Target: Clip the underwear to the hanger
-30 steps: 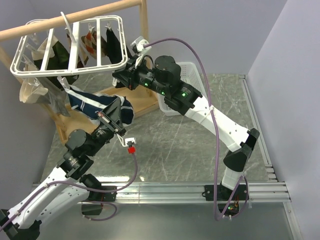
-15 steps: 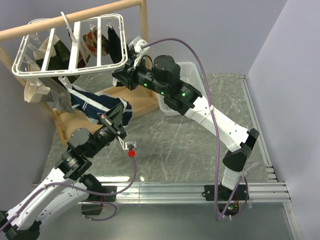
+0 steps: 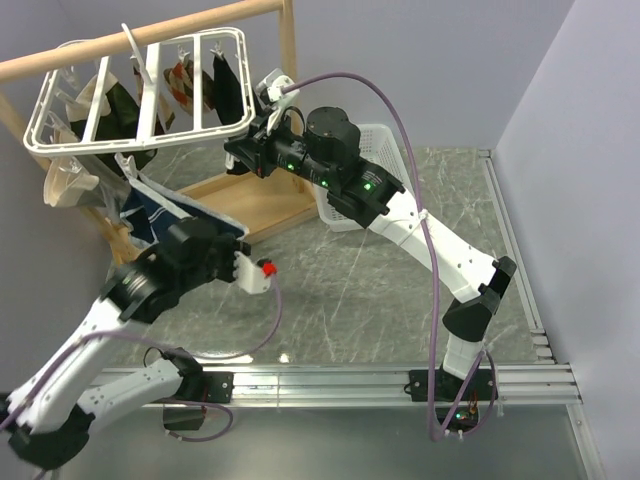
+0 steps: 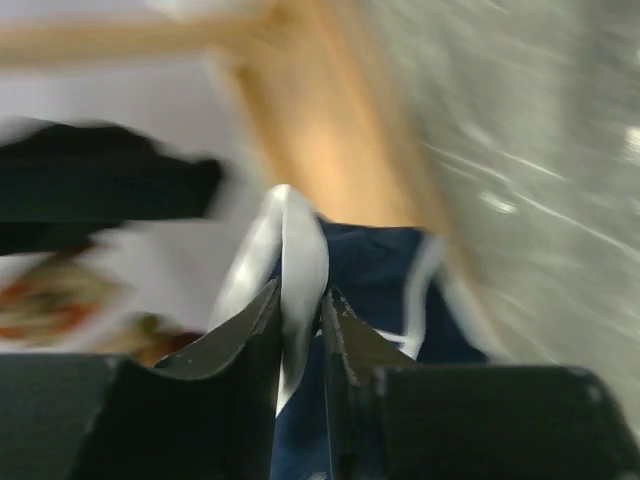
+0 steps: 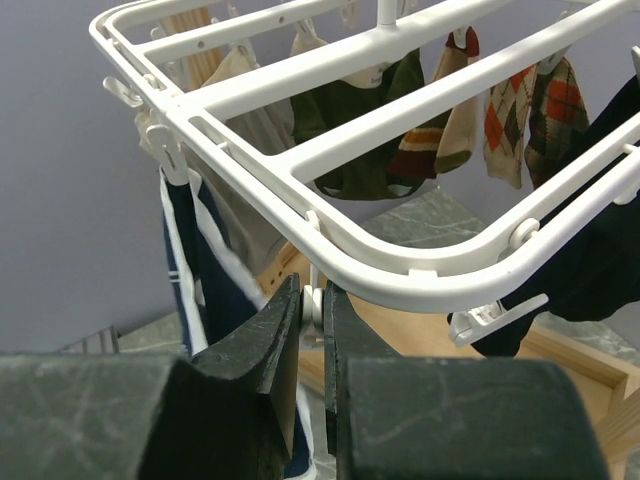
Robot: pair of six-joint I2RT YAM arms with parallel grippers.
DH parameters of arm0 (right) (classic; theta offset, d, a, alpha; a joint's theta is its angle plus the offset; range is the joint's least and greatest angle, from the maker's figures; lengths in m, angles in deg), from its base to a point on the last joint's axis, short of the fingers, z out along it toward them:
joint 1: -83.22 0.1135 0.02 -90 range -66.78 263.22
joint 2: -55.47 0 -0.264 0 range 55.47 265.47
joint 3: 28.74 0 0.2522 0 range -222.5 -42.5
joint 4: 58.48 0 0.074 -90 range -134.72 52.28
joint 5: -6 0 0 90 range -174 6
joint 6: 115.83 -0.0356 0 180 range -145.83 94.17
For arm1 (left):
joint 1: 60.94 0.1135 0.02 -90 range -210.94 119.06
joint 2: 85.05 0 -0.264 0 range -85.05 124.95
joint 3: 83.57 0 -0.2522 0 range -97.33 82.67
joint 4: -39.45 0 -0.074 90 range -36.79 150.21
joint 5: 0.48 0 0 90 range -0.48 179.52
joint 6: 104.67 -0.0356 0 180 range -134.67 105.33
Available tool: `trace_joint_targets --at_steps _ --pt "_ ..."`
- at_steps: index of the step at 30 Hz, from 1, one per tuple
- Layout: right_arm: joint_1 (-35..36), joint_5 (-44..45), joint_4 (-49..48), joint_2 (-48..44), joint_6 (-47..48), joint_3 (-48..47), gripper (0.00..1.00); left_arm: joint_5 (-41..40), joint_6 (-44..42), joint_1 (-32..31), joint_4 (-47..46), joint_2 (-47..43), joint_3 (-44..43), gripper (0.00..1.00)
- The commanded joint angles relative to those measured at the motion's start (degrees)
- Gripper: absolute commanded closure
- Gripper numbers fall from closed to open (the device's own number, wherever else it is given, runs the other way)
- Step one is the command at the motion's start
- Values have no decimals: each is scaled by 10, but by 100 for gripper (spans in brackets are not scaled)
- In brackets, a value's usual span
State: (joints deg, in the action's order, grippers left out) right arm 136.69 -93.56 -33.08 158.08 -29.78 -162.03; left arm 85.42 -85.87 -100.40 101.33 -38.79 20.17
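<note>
Left gripper [image 4: 300, 300] is opening around a pale edge of the underwear [image 4: 372, 268], bit blurry tho. Right gripper [image 5: 311, 290] is squeezed onto a little white clip [image 5: 312, 306] under the hanger [image 5: 400, 275] rim. The underwear dangles off the hanger's edge, over the table [image 3: 400, 280]'s far left corner.

Both arms raised leftward; left tool [image 4: 301, 296] jaws opening, right tool [image 5: 311, 291] jaws nearly closed.
</note>
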Motion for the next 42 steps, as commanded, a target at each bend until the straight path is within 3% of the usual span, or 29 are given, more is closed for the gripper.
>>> trace_joint_targets --at_steps 1,5,9,19,22,26,28,42 --pt "1 -9 39 5 -3 -26 100 -83 146 -3 174 93 -54 73" --pt "1 -8 37 1 -3 -26 100 -117 228 -3 263 207 -101 69" --pt "1 -8 36 -4 -3 -21 100 -131 270 -2 305 266 -170 64" --pt "1 -4 30 -14 -3 -14 100 -214 256 -1 304 332 -238 50" --pt "1 -5 29 -14 -3 -17 100 -234 251 4 304 342 -242 40" --pt "1 -5 29 -18 -4 -14 100 -244 241 18 304 354 -256 8" --pt "1 -5 29 -19 -4 -10 100 -247 232 29 304 360 -264 1" --pt "0 -8 22 -17 -5 -5 100 -226 178 148 305 449 -357 1"
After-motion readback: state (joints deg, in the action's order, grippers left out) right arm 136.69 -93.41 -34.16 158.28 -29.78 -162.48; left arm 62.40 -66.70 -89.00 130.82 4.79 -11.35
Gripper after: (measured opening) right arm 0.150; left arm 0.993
